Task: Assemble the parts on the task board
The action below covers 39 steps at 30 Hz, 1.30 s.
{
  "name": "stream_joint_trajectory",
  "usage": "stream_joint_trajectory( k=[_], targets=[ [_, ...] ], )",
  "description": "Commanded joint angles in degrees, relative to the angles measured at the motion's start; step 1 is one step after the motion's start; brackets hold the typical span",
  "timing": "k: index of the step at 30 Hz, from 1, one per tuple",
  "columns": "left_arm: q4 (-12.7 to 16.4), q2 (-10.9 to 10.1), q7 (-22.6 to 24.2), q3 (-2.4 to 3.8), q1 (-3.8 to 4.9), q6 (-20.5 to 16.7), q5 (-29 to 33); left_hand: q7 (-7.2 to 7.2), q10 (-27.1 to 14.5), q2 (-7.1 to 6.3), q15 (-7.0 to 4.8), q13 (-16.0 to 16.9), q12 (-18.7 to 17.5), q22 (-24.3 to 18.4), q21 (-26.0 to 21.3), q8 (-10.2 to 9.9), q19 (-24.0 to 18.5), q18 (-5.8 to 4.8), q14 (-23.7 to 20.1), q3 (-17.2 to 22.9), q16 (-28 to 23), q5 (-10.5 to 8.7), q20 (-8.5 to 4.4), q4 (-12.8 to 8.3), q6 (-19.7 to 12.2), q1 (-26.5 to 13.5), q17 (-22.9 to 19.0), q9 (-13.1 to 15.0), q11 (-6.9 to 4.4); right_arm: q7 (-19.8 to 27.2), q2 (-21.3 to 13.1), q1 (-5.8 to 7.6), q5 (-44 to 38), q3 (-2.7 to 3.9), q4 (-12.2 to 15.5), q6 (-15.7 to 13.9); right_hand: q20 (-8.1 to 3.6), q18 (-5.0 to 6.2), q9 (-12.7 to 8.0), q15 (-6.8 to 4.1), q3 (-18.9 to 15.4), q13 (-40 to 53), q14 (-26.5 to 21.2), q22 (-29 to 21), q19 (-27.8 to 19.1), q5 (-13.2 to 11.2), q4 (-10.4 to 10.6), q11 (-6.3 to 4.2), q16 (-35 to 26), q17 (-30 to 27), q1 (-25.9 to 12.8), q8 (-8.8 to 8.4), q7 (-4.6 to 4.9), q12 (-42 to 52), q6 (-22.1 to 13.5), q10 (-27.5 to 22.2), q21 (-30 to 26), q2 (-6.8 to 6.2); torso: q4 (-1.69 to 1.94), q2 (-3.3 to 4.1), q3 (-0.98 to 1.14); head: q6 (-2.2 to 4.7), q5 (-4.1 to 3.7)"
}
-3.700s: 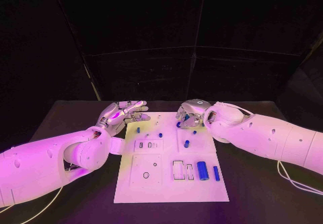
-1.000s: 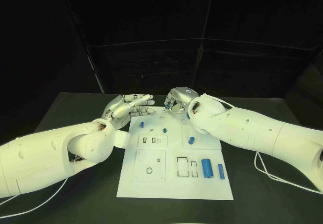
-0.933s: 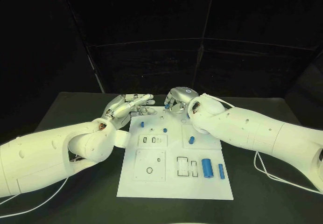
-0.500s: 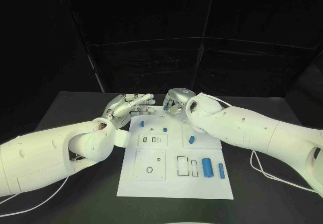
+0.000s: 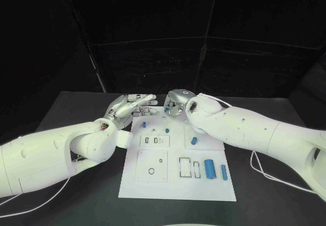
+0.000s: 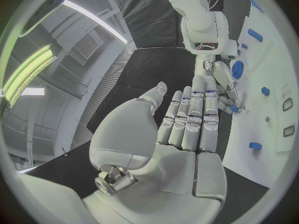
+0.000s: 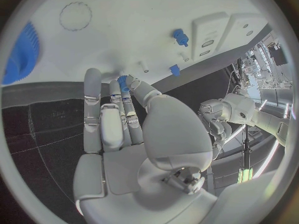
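Since the frame a second back, the right arm has swung a little further in over the far edge of the task board (image 5: 178,183), while the left hand has hardly shifted. At the left, the left hand (image 5: 129,107) hovers at the board's far left corner with its fingers straight, side by side, and nothing in them. Just to its right, a small blue part (image 5: 143,125) stands on the board, with a second small part (image 5: 166,130) beside it. Further right, the right hand (image 5: 178,101) is bent down over the far edge, and the right wrist view shows a small blue piece (image 7: 122,81) pinched at its fingertips (image 7: 131,84), close above the white surface. That piece lies between the two hands, nearer the right one, so the seating looks like the right hand's job. Blue cylinders (image 5: 209,168) lie lengthwise near the board's right edge, well apart from both hands, on the white board.
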Motion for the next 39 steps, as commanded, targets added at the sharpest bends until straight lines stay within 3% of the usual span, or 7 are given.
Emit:
stream_joint_trajectory(
  k=[1,10,18,24,33,37,39],
  targets=[
    [0.1,0.1,0.2,0.02,0.09,0.6,-0.4,0.21,0.0,-0.21,0.07,-0.1,-0.2,-0.1,0.0,-0.4,0.3,0.24,0.5,0.1,0.2,0.17,0.01,0.3,0.0,-0.2,0.1,-0.1,0.30,0.3,0.3,0.06,-0.4,-0.01,-0.4,1.2,0.35,0.17,-0.2,0.21,0.5,-0.3,2.2,0.2,-0.6,-0.3,0.3,0.45,0.4,0.1,-0.7,-0.72,0.72,-0.8,-1.2,-1.5,0.5,-0.27,-0.02,0.04,0.00,-0.02,0.04],
    [0.0,0.2,0.1,0.02,0.10,0.7,-0.4,0.21,0.0,-0.21,0.07,-0.1,-0.2,-0.1,0.0,-0.4,0.3,0.24,0.5,0.1,0.2,0.17,0.01,0.3,0.0,-0.2,0.1,-0.1,0.30,0.2,0.9,0.06,-0.1,-0.01,-1.6,0.7,2.24,0.10,-0.8,2.40,1.4,-2.6,1.5,0.5,-1.9,-1.6,1.4,3.20,-0.3,-1.7,-1.8,-2.49,3.12,-4.2,-7.5,-8.6,1.0,-2.58,0.00,0.05,-0.01,-0.04,0.13],
    [0.0,0.1,0.0,0.02,0.12,0.8,-0.4,0.20,0.1,-0.21,0.07,-0.1,-0.3,-0.1,-0.1,-0.4,0.3,0.25,0.5,0.1,0.2,0.17,0.01,0.3,0.1,-0.2,0.1,-0.1,0.29,0.0,0.4,0.06,0.0,-0.01,-1.0,-1.0,2.91,0.29,-0.7,2.83,0.4,-3.0,1.0,0.3,-2.7,-1.9,1.8,3.63,-1.0,-3.3,-1.5,-2.38,3.29,-4.3,-10.1,-11.6,1.0,-3.66,-0.08,0.04,0.02,-0.02,0.20],
    [0.0,0.0,0.0,0.02,0.12,0.9,-0.4,0.19,0.1,-0.21,0.07,-0.1,-0.3,-0.1,-0.1,-0.4,0.3,0.25,0.5,0.1,0.2,0.17,0.01,0.3,0.1,-0.2,0.1,-0.1,0.29,0.3,-1.7,0.06,0.2,-0.01,1.7,-3.0,2.97,0.32,-0.6,2.85,0.0,-3.0,1.0,0.3,-2.8,-1.6,2.1,3.62,-1.0,-3.3,-1.4,-2.18,3.31,-3.8,-10.0,-11.6,1.0,-3.80,-0.15,0.01,0.09,0.00,0.23],
    [0.2,-0.7,0.0,0.01,0.13,1.0,-0.4,0.17,0.1,-0.22,0.07,-0.1,-0.3,-0.1,-0.1,-0.4,0.3,0.25,0.5,0.1,0.2,0.16,0.01,0.3,0.1,-0.2,0.2,-0.1,0.28,1.1,-10.9,0.05,8.2,-0.02,11.1,-6.1,2.38,0.43,-0.1,1.94,-0.7,-1.8,1.8,0.5,-2.2,0.6,3.5,2.33,1.0,-0.1,-1.8,-1.23,2.64,0.7,-7.5,-5.3,1.9,-4.00,-0.71,-0.25,0.11,0.33,-0.25],
    [0.3,-1.0,0.0,0.01,0.13,1.1,-0.4,0.14,0.1,-0.23,0.07,0.0,-0.3,-0.1,-0.1,-0.4,0.4,0.24,0.5,0.1,0.2,0.16,0.01,0.3,0.1,-0.2,0.2,-0.1,0.27,0.4,-16.2,0.07,14.3,-0.04,15.6,-4.8,1.53,0.47,-0.3,0.84,-3.2,0.5,2.4,0.7,-1.6,3.7,4.4,0.82,2.6,2.5,-3.3,-1.80,1.71,5.5,-8.0,1.6,2.6,-6.37,-1.03,-0.41,0.27,0.50,-0.40],
    [0.3,-1.1,0.1,0.00,0.13,1.1,-0.4,0.08,0.2,-0.24,0.06,0.0,-0.3,-0.1,-0.1,-0.4,0.4,0.24,0.4,0.1,0.1,0.16,0.01,0.3,0.2,-0.2,0.2,-0.1,0.24,-0.7,-19.2,0.08,17.0,-0.05,17.4,-2.8,0.41,-0.17,-0.5,-0.24,-5.7,4.6,3.0,4.5,1.0,4.3,5.1,-0.32,4.3,5.3,-3.4,-2.07,0.73,11.2,-9.6,5.0,5.6,-7.27,-1.19,-0.46,0.35,0.71,-0.44]
  ],
)
